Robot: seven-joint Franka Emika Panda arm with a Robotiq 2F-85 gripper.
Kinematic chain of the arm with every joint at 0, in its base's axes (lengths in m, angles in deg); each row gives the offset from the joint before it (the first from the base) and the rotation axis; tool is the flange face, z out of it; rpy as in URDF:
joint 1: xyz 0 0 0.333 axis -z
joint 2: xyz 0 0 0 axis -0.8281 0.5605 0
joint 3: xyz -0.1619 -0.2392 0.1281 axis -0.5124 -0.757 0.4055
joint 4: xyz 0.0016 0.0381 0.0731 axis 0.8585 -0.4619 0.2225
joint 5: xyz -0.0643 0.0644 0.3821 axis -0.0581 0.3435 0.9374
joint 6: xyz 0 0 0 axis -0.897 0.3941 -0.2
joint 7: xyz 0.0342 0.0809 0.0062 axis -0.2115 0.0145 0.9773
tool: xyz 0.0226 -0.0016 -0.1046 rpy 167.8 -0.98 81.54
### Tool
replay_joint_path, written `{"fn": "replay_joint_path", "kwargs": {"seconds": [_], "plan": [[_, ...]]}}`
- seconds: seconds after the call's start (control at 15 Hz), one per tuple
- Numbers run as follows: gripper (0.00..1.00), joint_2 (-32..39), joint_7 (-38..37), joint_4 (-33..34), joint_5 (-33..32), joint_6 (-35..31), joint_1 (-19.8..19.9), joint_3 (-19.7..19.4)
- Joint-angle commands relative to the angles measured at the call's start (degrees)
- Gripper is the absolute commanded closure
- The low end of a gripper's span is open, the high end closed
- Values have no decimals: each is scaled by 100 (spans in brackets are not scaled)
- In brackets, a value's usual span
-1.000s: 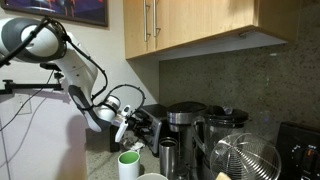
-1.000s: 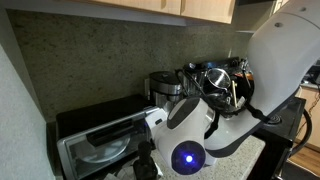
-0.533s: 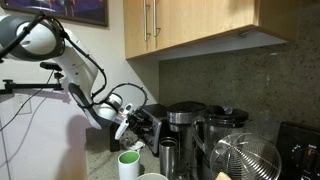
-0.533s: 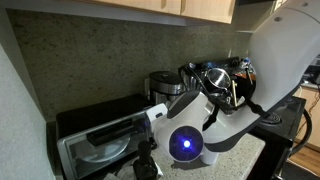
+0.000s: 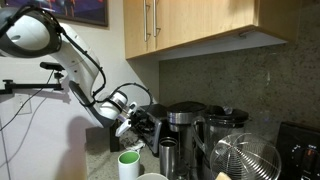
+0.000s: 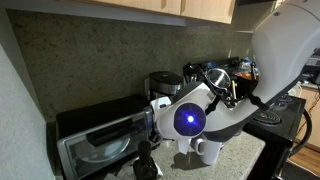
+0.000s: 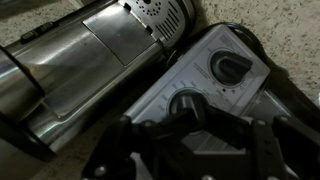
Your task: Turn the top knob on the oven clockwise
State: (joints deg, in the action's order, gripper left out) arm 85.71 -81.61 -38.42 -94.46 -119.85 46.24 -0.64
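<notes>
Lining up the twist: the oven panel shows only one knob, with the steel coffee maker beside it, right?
No: the wrist view shows two knobs on the oven panel, a far knob and a near knob ahead of the gripper. The steel coffee maker is beside it.

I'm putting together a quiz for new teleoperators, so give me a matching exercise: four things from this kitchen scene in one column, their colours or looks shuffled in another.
Things:
1. cup
2. cabinet
3. oven
4. light on the arm

Looks:
A. glowing blue
B. black, with a glass door
C. green
D. light wood, above the counter

Pairs: 1-C, 2-D, 3-B, 4-A
</notes>
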Motion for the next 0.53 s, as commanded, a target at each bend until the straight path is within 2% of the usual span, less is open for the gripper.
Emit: {"fn": "replay_joint_path", "kwargs": {"seconds": [0.0, 0.2, 0.27, 0.33, 0.4, 0.47], "plan": [[91, -15, -31, -166, 298, -402, 138, -131], [91, 25, -47, -197, 502, -806, 234, -237], [92, 36, -54, -212, 558, -936, 261, -280], [97, 64, -96, -207, 541, -1125, 376, -236], [94, 75, -111, -198, 543, -1287, 414, -255], [97, 97, -148, -181, 517, -1437, 456, -256]]}}
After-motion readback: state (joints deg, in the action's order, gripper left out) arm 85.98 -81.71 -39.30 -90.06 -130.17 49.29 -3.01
